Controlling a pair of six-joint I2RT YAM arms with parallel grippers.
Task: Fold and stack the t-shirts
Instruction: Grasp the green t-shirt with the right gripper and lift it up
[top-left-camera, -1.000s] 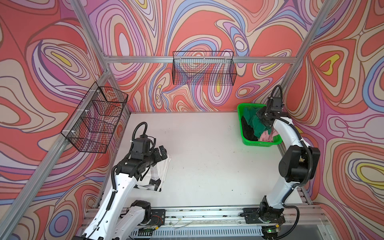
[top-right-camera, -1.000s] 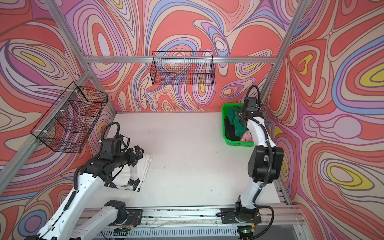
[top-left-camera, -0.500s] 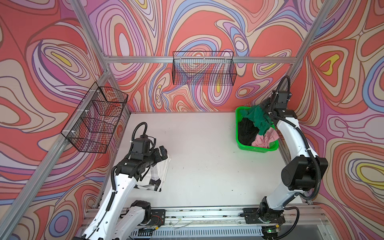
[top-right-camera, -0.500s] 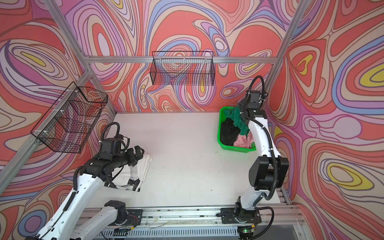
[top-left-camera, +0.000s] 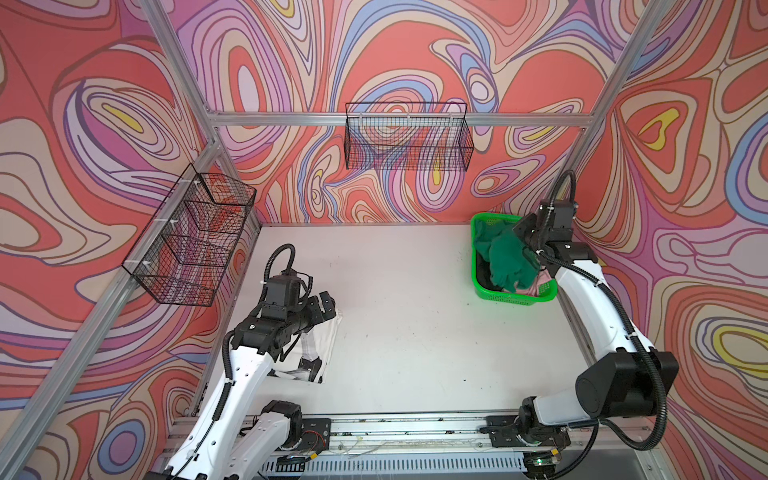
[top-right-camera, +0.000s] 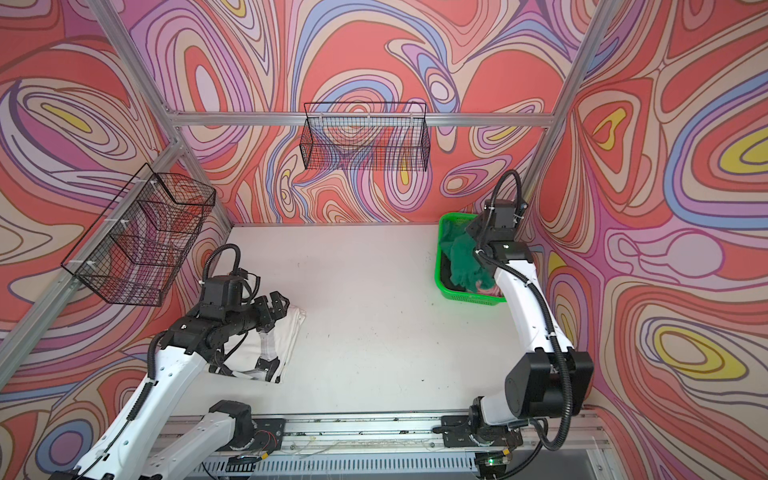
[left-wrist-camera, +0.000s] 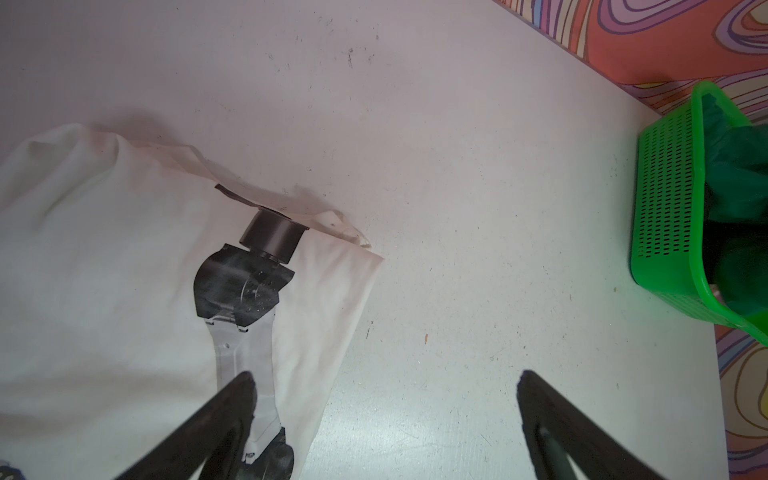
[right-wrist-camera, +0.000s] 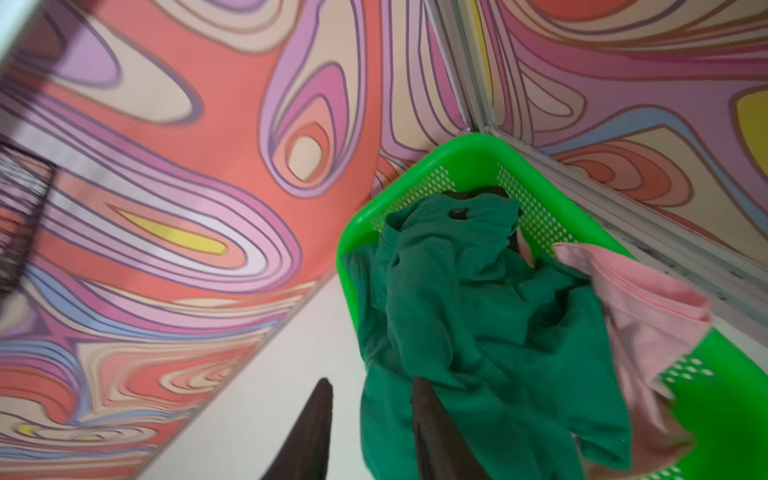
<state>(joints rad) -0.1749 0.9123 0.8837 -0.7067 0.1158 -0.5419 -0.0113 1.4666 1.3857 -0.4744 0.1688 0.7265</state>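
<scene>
Worktop (top-left-camera: 415, 332), white and flat, is carrying the goods listed.

White cloth t-shirt with black printed marks (left-wrist-camera: 104, 270): lying flattened at the left side of the worktop, well apart from the other shirts.

Left gripper (left-wrist-camera: 385, 374): hanging over that shirt's edge. Its fingers are standing wide apart, one above the cloth and one above bare worktop, gripping nothing.

Bright green perforated plastic basket (top-left-camera: 515, 297): sitting in the far right corner, close against the wall.

Large plain dark green t-shirt (right-wrist-camera: 478, 311): lying crumpled in the basket, heaping up above its rim.

Pale pink t-shirt (right-wrist-camera: 648, 320): lying in the basket, touching the dark green one.

Black t-shirt (top-left-camera: 484, 272): showing only as a dark patch beneath the dark green one.

Right gripper (right-wrist-camera: 372, 382): hovering over the basket. Its fingers are standing narrowly parted, with bare worktop showing through the gap. Dark green cloth is showing behind one finger, and none is lying between them.
</scene>
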